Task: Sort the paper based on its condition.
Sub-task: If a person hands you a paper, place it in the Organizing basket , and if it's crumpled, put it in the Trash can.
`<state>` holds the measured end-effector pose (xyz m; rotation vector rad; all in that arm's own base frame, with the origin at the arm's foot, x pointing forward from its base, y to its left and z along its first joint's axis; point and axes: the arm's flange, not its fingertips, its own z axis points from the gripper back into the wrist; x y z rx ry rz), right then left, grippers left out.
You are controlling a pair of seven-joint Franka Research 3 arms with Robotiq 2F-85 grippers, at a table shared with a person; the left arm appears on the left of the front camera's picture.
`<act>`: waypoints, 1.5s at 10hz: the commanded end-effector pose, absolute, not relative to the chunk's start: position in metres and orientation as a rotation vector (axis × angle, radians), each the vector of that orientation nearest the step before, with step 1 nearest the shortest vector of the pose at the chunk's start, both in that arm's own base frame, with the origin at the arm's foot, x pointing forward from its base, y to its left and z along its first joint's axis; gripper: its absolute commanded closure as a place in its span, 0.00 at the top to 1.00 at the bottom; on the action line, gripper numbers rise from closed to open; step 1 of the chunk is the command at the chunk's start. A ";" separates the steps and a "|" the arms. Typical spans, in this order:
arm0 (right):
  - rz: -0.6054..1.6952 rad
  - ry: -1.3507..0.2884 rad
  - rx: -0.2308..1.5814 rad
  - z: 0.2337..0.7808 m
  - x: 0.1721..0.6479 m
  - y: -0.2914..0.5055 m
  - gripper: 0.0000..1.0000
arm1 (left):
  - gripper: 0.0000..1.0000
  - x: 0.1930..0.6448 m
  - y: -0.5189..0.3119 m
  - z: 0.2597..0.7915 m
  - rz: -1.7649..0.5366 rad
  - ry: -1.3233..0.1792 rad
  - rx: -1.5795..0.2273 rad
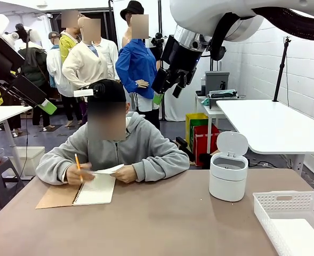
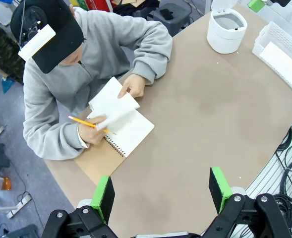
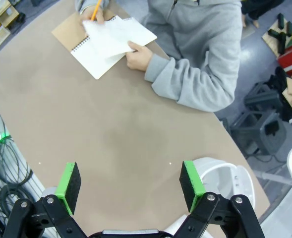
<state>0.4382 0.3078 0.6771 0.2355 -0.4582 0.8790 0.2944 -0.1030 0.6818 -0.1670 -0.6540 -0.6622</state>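
no legible text, no readable labels or brands, no numbers

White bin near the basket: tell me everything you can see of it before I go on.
The bin is small, round and white, plastic by its look, with a seam around the middle. Its round lid is flipped up at the back, leaving the mouth open. It stands upright on the brown table, left of the white basket and apart from it. Nothing touches it.

The paper (image 2: 112, 100) was white, the notebook cover (image 2: 98, 161) brown, the pencil (image 2: 84, 120) yellow, the hoodie (image 2: 113, 44) grey and the table (image 2: 200, 119) tan.
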 end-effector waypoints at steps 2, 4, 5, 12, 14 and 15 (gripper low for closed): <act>0.876 -0.449 0.250 0.678 0.437 0.307 1.00 | 1.00 0.294 -0.103 0.682 -0.661 -0.655 -0.165; 0.876 -0.449 0.250 0.678 0.437 0.307 1.00 | 1.00 0.294 -0.103 0.682 -0.661 -0.655 -0.165; 0.876 -0.449 0.250 0.678 0.437 0.307 1.00 | 1.00 0.294 -0.103 0.682 -0.661 -0.655 -0.165; 0.876 -0.449 0.250 0.678 0.437 0.307 1.00 | 1.00 0.294 -0.103 0.682 -0.661 -0.655 -0.165; 0.876 -0.449 0.250 0.678 0.437 0.307 1.00 | 1.00 0.294 -0.103 0.682 -0.661 -0.655 -0.165; 0.876 -0.449 0.250 0.678 0.437 0.307 1.00 | 1.00 0.294 -0.103 0.682 -0.661 -0.655 -0.165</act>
